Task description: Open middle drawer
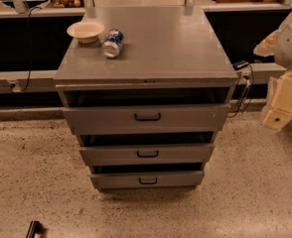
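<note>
A grey metal cabinet stands on a speckled floor with three drawers facing me. The middle drawer is the second one, a wide low front panel with a small black centre handle. A dark gap shows above its front. The taller top drawer and the lowest drawer show dark gaps above them too. My gripper, cream-coloured, hangs at the right edge of the view, to the right of the cabinet at about top-drawer height, well apart from the middle drawer's handle.
A pale bowl and a soda can lying on its side sit on the cabinet top at the back left. Black cables hang beside the cabinet's right side. A small black object lies on the floor at bottom left.
</note>
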Tool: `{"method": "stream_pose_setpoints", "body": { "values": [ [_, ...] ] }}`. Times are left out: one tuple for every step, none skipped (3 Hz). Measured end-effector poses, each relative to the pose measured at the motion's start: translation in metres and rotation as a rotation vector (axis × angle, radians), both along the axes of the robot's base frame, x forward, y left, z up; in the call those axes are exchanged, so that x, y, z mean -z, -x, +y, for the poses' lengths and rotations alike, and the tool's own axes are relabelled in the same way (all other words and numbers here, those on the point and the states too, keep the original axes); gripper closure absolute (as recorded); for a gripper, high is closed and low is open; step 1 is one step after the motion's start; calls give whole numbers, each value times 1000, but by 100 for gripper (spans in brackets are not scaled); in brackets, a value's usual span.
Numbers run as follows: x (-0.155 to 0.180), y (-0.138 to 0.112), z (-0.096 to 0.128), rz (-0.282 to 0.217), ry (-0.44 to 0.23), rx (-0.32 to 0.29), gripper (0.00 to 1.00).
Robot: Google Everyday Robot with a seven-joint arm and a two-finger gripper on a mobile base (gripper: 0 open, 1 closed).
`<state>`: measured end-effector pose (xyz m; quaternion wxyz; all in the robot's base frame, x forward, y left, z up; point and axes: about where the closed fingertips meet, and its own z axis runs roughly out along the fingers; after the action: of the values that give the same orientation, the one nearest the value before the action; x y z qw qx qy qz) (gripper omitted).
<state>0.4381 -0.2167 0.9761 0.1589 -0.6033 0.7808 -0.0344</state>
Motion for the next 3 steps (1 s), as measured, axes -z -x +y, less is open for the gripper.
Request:
{"method": "stream_pose_setpoints", "body": {
  "values": [
    [0, 0, 0, 0, 0, 0, 0],
    [26, -17, 11, 7, 11, -4, 0],
    [68, -16, 35, -12, -5, -56, 0]
  ]
}}
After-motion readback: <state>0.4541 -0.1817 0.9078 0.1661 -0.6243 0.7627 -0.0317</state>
